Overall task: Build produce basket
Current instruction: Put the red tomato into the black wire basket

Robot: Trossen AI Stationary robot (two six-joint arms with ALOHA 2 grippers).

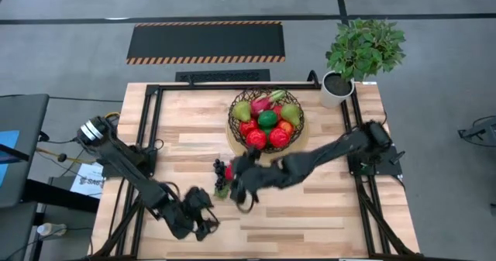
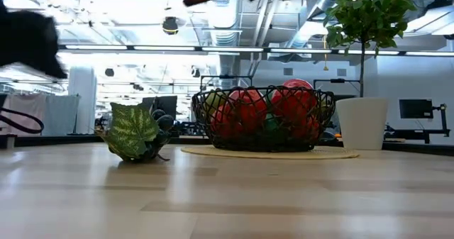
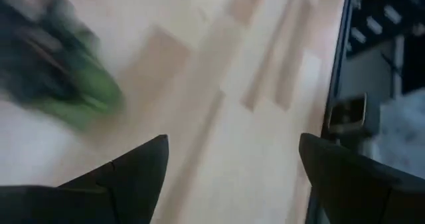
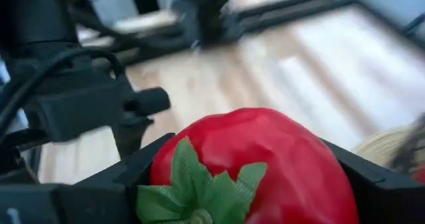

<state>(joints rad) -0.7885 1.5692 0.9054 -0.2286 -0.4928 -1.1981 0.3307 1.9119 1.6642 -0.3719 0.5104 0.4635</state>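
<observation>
Above wooden table (image 1: 325, 207), right gripper (image 4: 252, 177) clamping red fruit (image 4: 265, 164); left gripper (image 3: 232, 177) wide.

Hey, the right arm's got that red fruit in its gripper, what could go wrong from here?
1. The basket is already heaped, so the red fruit held by the right gripper might roll off the pile onto the table.
2. The grapes lie on the table right beside that gripper; a low swing could knock them.
3. The left gripper is moving close by, open, so the arms could brush if the right one moves back.
</observation>
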